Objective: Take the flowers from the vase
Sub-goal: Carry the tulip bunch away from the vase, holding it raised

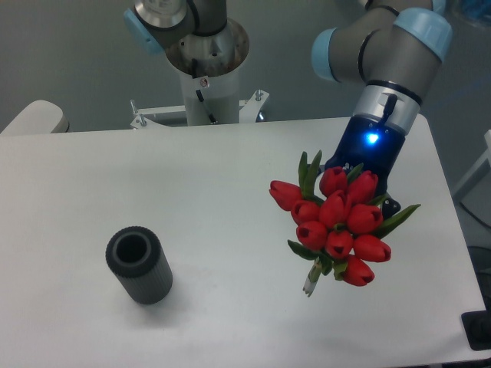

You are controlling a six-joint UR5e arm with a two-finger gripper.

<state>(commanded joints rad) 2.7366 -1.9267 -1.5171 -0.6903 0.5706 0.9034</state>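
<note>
Holding the flowers (337, 228) clear of the counter (230, 176), my tool (367, 195) sits mostly hidden behind the bunch, so I cannot see its fingers; I judge them closed on the flowers, since nothing else carries the bunch in the air. The bunch hangs over the right side of the counter, buds toward the camera, pale stem ends pointing down and left, well apart from the vase (139, 265), which stands upright and empty near the front left. The lift itself looks done to me; doing it well from here means keeping a firm, even grip so the bunch does not slip or twist, holding the stems above the counter, and moving smoothly enough that the buds do not swing. By my count: one bunch with about ten red buds, a few green leaves sticking out at top and right, one vase, one arm and one tool.
</note>
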